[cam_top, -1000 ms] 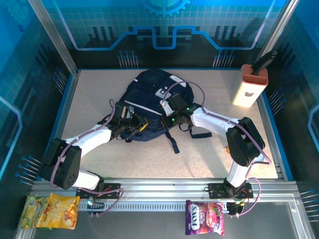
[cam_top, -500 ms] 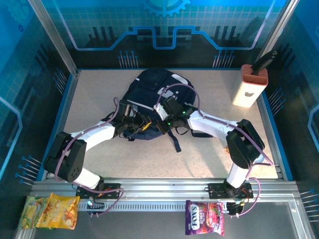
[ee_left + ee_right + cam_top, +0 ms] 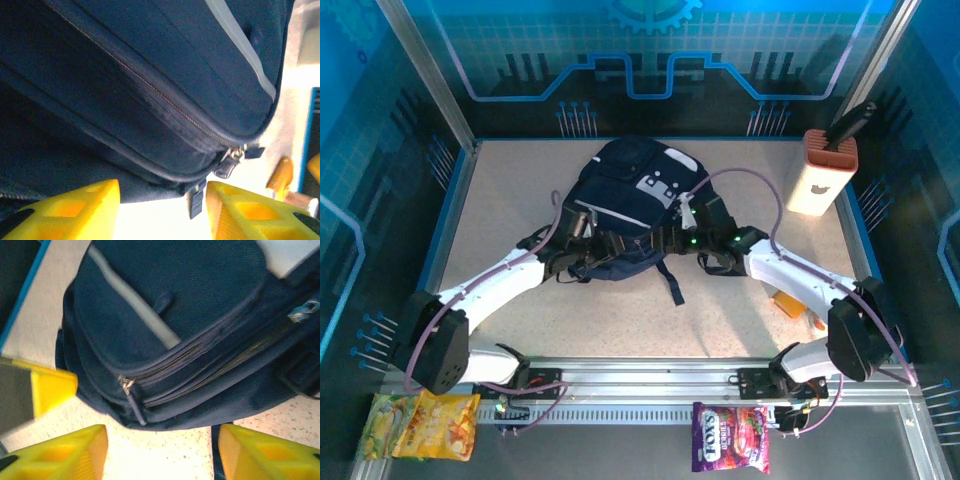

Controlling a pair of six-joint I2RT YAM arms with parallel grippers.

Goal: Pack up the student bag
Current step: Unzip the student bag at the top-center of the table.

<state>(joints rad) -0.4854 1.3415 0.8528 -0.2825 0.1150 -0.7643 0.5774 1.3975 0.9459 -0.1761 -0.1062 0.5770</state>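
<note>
Seen from above: student bag (image 3: 630, 200) lying flat mid-table, straps trailing toward the near edge. Closer, through the left wrist camera: a zipper pull (image 3: 227, 162) at the bag's rounded corner, below a white stripe (image 3: 240, 45). Through the right wrist camera: a pocket zipper (image 3: 131, 390) with its tab hanging down.

Speckled beige table (image 3: 510, 190), blue panel walls (image 3: 380, 150). White-and-orange box (image 3: 820, 180) at the far right. On the front rail, a yellow snack pack (image 3: 420, 425) left, a purple snack pack (image 3: 730, 437) right.

Left gripper (image 3: 162, 210) at the bag's near-left edge, 2 yellow fingers spread wide, pinching nothing. Right gripper (image 3: 162, 450) at the near-right edge, likewise spread, empty.
</note>
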